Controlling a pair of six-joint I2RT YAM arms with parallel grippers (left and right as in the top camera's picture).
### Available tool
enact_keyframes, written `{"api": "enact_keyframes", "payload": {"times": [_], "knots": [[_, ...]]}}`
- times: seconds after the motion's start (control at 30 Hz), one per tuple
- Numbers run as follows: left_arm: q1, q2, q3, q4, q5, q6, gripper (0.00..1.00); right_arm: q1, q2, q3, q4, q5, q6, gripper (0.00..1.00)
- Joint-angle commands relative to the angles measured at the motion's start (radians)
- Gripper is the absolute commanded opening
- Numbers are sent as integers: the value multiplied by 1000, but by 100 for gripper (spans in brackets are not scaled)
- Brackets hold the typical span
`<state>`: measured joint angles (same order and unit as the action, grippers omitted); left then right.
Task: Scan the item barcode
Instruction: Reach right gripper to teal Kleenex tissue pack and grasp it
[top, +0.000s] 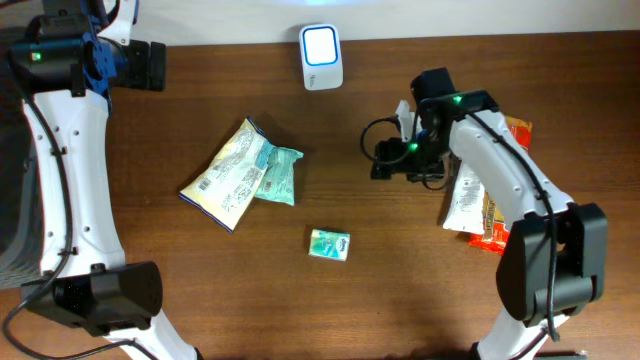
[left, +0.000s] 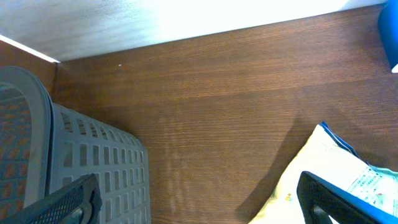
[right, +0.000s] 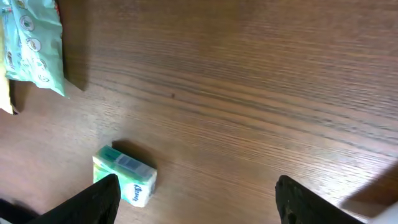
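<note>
L tool (left: 199, 208) spread wide; R tool (right: 199, 205) spread too.

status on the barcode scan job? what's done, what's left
Possibly done: a few packets lie piled at the right under the right arm; whether they were scanned doesn't show. In hand: nothing. The right jaws stand open and empty, and the left jaws are open near the grey basket. Left: yellow pouch, teal packet and small green box lie mid-table, apart from the scanner.
</note>
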<state>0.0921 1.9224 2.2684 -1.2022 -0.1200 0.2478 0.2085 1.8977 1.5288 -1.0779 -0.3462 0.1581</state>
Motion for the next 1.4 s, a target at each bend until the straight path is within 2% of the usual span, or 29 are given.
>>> {"api": "enact_keyframes", "payload": {"times": [0.0, 0.63, 1.13, 1.17, 1.2, 1.3, 1.37], "knots": [[3, -4, 6, 0, 3, 15, 99, 65, -4, -55, 52, -14, 20, 78], [3, -4, 6, -7, 3, 15, 99, 109, 13, -65, 74, -65, 42, 77], [3, -4, 6, -7, 3, 15, 99, 285, 13, -65, 74, -69, 42, 77], [3, -4, 6, -8, 3, 15, 99, 295, 13, -65, 73, -69, 42, 76], [2, -4, 6, -8, 3, 15, 99, 323, 13, -65, 74, -69, 42, 70], [2, -4, 6, -8, 3, 15, 99, 389, 13, -65, 103, -69, 53, 66], [2, -4, 6, -8, 3, 15, 99, 430, 18, -65, 123, -83, 101, 56]]}}
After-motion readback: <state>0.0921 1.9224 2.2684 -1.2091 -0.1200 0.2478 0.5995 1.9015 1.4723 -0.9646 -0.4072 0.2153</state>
